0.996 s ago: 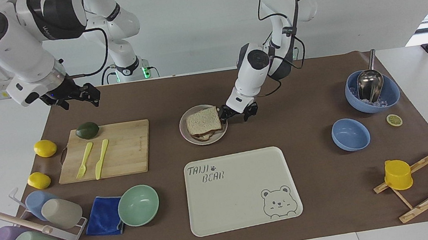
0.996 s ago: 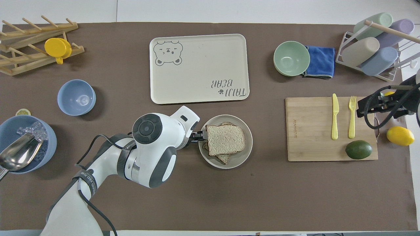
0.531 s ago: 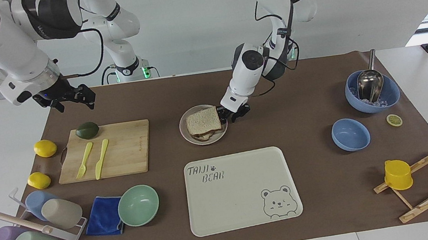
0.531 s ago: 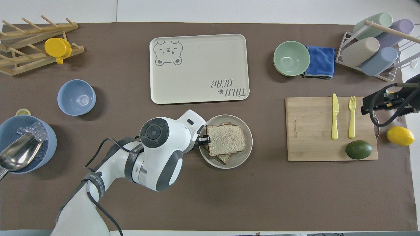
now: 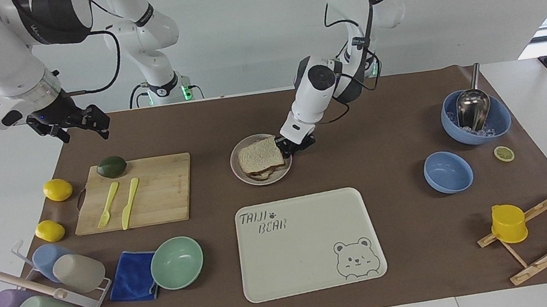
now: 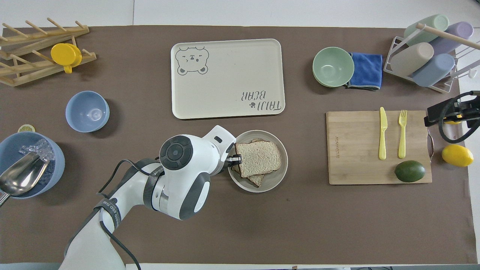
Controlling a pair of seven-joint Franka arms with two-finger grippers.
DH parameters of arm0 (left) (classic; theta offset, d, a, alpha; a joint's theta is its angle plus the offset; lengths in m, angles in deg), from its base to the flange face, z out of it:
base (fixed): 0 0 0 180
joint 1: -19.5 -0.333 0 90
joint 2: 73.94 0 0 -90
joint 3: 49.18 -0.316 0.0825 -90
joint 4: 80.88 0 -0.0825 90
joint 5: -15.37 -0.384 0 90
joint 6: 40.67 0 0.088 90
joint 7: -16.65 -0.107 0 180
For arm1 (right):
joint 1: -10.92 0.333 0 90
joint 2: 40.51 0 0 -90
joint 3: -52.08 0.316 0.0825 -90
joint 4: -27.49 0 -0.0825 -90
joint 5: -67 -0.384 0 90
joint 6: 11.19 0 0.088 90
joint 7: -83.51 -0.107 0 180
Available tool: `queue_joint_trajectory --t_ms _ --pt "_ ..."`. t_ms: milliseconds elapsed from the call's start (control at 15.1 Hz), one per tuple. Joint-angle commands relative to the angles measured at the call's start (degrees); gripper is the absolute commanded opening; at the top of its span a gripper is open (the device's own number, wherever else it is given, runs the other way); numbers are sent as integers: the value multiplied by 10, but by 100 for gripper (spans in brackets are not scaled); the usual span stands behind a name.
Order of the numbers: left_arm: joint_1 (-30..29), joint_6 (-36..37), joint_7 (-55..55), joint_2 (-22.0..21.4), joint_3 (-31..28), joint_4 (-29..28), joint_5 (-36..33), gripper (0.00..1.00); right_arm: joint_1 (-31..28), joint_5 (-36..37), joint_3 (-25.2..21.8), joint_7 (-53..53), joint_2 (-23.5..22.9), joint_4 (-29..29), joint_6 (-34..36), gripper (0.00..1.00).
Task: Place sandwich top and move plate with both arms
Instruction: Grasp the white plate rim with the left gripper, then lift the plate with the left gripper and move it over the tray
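The sandwich top (image 5: 259, 155) (image 6: 261, 158), a pale bread slice, lies on a lower slice on the round beige plate (image 5: 236, 166) (image 6: 277, 180) at mid-table. My left gripper (image 5: 287, 147) (image 6: 235, 159) is down at the plate's rim, on the side toward the left arm's end, and is shut on that rim. My right gripper (image 5: 71, 124) (image 6: 446, 112) hangs open and holds nothing. It is in the air over the edge of the brown mat, beside the cutting board (image 5: 162, 189) (image 6: 352, 150) at the right arm's end.
The cream bear tray (image 5: 315, 269) (image 6: 225, 56) lies just farther from the robots than the plate. A knife, fork and avocado (image 5: 112, 167) rest on the board, with lemons beside it. Blue bowls (image 5: 447, 172), a scoop, a mint bowl (image 5: 177, 262), cup rack and wooden rack line the edges.
My left gripper moved in to the plate's rim and closed on it. The right gripper drew up and outward toward its own end of the table.
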Motion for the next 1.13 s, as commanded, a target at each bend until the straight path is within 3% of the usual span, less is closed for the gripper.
queue_joint_trajectory --t_ms 0,133,465,730,929,1062 --pt "2 -4 3 5 -9 -2 16 0 -10 -16 2 15 0 -5 0 100" --pt "-7 12 4 -1 -10 6 17 0 -10 -12 2 19 0 -6 -6 100" --pt "-71 134 8 10 -15 138 17 0 -9 -12 5 18 3 -6 -8 100" --pt "-137 195 8 72 -15 268 18 0 -11 -15 1 13 5 -3 -5 100" --pt "-153 235 14 160 -17 384 38 0 -7 -16 0 11 8 1 -5 100" --pt "-178 234 14 185 -17 411 40 0 -4 -16 0 15 8 1 0 100"
